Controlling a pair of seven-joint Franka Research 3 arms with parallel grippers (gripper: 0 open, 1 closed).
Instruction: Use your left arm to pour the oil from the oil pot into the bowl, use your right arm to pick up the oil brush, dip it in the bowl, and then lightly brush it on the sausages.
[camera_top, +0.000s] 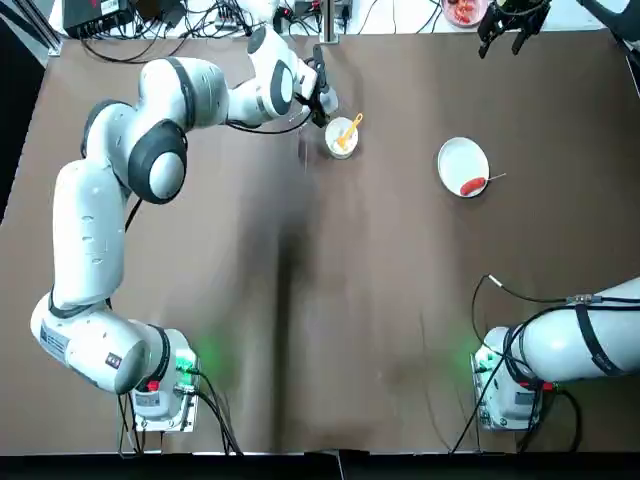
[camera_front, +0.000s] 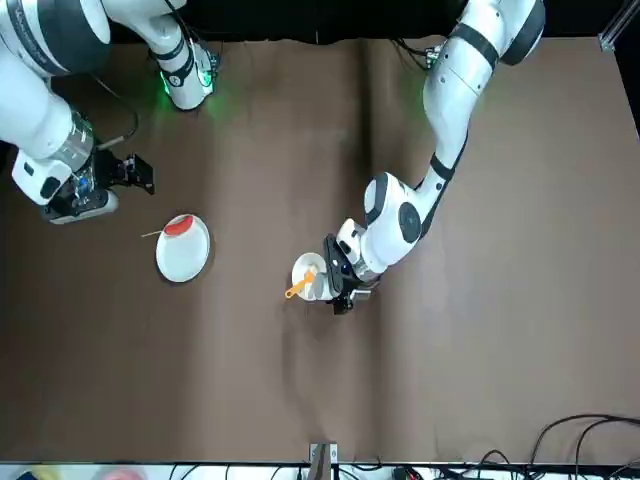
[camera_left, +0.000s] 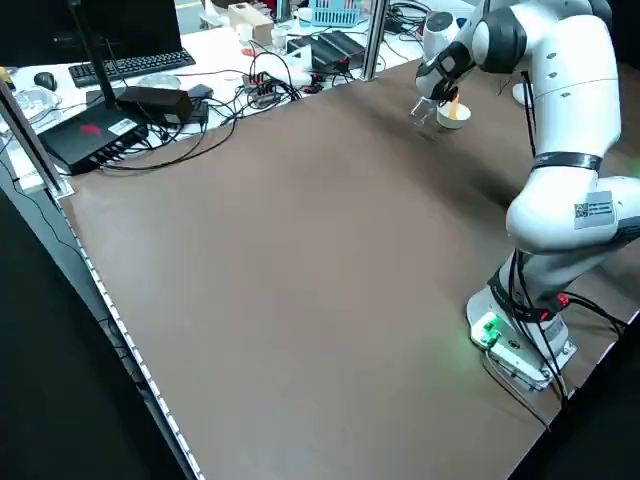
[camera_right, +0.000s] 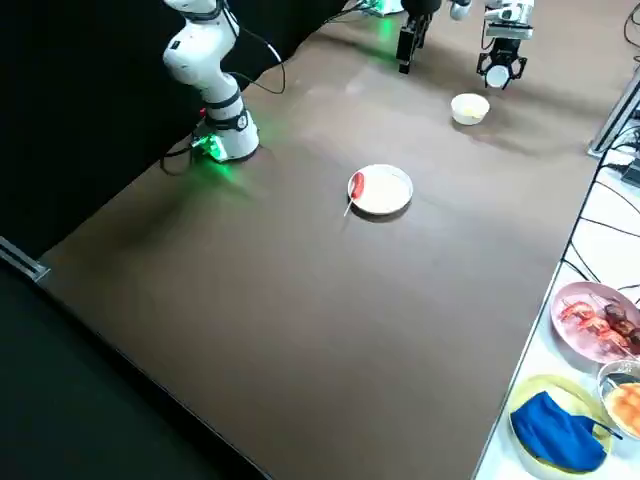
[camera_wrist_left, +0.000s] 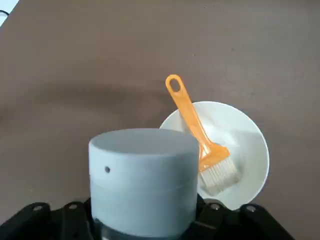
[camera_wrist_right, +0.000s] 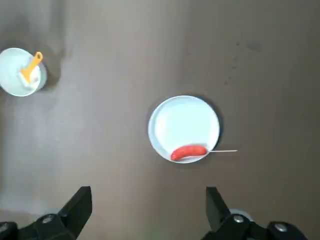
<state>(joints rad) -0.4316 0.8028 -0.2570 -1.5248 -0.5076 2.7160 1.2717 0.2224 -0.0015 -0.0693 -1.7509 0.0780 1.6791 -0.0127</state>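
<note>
— Where was the left gripper (camera_top: 322, 92)?

— Reaching far across the brown counter (camera_top: 300, 300), just beside the bowl (camera_top: 340, 137), its jaws clamped on the oil pot (camera_wrist_left: 144, 181). In the left wrist view the pot's white cap faced the camera, just at the bowl's rim.

— And the oil brush (camera_top: 349, 130)?

— Lying in the bowl, bristles down inside, orange handle sticking out over the rim.

— The right gripper (camera_top: 511, 22)?

— Raised at the far edge of the counter, beyond the plate (camera_top: 462, 160), jaws wide apart and holding nothing.

— The sausages (camera_top: 472, 185)?

— One red sausage at the plate's edge, its skewer (camera_wrist_right: 222, 150) poking out past the rim. Plate and bowl stood well apart.
</note>
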